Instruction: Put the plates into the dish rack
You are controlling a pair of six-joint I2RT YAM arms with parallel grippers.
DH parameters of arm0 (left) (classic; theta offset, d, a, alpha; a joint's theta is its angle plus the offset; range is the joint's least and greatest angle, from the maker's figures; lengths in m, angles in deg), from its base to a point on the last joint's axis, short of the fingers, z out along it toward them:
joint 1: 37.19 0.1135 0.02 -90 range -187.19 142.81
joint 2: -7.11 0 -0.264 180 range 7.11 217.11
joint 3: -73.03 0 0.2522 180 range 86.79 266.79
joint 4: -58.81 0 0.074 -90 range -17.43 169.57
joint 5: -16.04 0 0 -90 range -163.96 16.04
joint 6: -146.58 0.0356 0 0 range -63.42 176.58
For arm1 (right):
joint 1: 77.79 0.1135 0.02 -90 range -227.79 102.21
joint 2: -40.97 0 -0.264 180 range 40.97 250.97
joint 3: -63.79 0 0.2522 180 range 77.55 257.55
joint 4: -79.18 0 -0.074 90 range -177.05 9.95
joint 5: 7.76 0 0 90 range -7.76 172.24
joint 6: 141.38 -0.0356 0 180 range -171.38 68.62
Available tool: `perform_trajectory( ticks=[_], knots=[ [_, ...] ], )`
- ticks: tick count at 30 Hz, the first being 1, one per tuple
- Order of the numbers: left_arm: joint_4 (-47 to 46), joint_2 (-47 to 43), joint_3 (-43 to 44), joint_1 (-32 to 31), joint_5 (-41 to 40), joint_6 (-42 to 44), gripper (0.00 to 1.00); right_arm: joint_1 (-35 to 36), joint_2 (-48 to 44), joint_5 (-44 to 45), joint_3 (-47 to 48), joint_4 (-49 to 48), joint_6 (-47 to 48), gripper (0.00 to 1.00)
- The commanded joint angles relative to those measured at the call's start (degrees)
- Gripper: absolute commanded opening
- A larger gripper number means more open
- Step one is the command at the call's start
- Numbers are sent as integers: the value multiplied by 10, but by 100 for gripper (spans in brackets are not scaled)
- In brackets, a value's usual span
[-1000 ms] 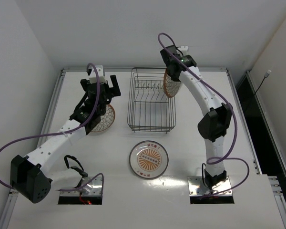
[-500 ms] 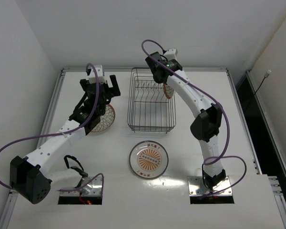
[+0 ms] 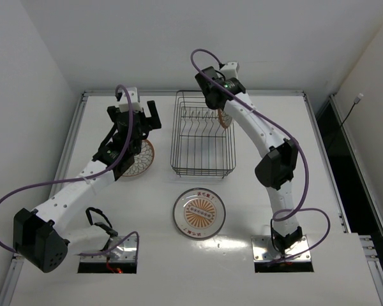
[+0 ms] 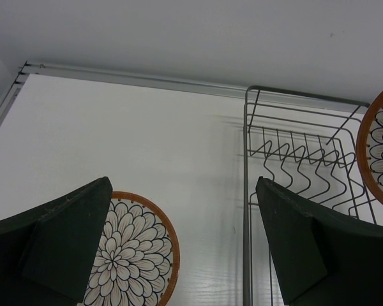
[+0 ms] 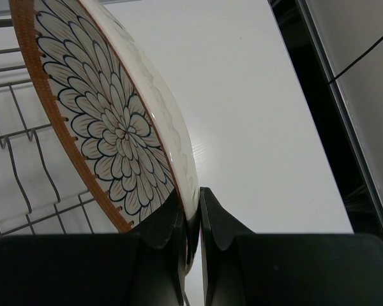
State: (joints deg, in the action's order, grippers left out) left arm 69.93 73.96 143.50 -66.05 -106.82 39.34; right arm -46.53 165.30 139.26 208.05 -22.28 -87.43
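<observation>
The white table (image 3: 147, 210) carries everything. The black wire dish rack (image 3: 202, 173) sits toward its far side, between the two arms.

Plates next. One petal-pattern plate (image 5: 118, 137) is up on edge over the rack's far right corner, orange rim toward the divider wires. I can't tell if its bottom edge is touching the wires yet. The second petal plate (image 4: 131, 255) lies flat on the table left of the rack. The white sunburst plate (image 3: 199, 213) lies flat just in front of the rack's near end.

The right hand (image 5: 193, 210) is clamped on the rim of the upright plate, and it's a thin pinch at one spot. The left hand (image 4: 184, 210) hangs above the second petal plate with its fingers wide apart, holding nothing.

My take on the step in hand:
- Keep the plate vertical.
- Line its lower rim up with a gap between two prongs.
- Ease it down until the wires carry the weight, then let go.

With a grip that small, any bump on the rack wall could swing the plate.
</observation>
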Motion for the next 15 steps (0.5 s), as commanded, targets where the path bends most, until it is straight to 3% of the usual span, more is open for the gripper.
perform_trajectory(
  ticks=[1, 15],
  knots=[
    [-24, -17, -3, -3, -7, -8, 95, 4, -28, 64, 43, -57, -12, 0],
    [-24, -17, -3, -3, -7, -8, 95, -2, -5, 113, 55, -52, 30, 0]
  ],
)
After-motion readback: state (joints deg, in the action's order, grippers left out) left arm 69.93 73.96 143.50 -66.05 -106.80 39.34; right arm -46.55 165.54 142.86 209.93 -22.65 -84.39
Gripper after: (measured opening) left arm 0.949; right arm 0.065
